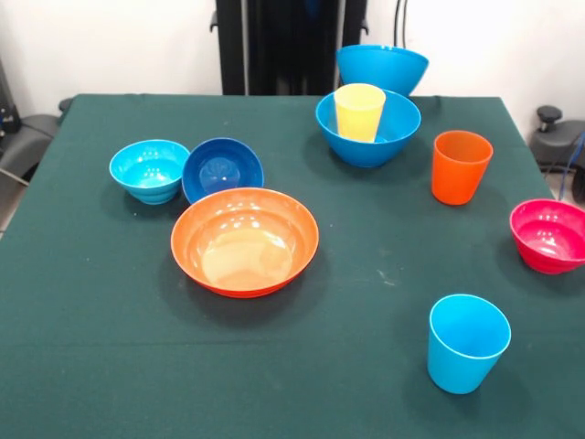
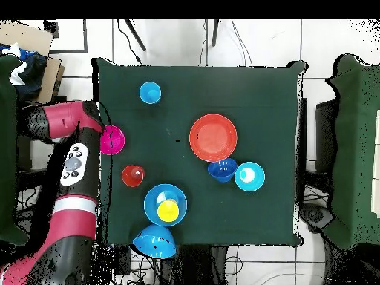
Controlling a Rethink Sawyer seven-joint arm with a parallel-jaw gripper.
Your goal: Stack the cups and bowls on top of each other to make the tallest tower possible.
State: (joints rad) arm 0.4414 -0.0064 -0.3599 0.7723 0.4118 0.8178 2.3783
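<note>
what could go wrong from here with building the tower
The large blue plastic bowl sits at the table's edge, overhanging it in the overhead view; a nudge could drop it. The magenta-red bowl is also at an edge. The small dark blue bowl leans on the wide orange bowl, so it may slide.

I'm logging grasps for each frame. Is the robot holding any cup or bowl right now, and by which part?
Cannot be told: the gripper shows in neither view. The red and black arm lies beside the table, near the glossy magenta-red plastic bowl.

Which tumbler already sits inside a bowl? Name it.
The glossy yellow plastic tumbler: it stands upright inside a large blue plastic bowl. The orange and light blue tumblers stand on the cloth.
</note>
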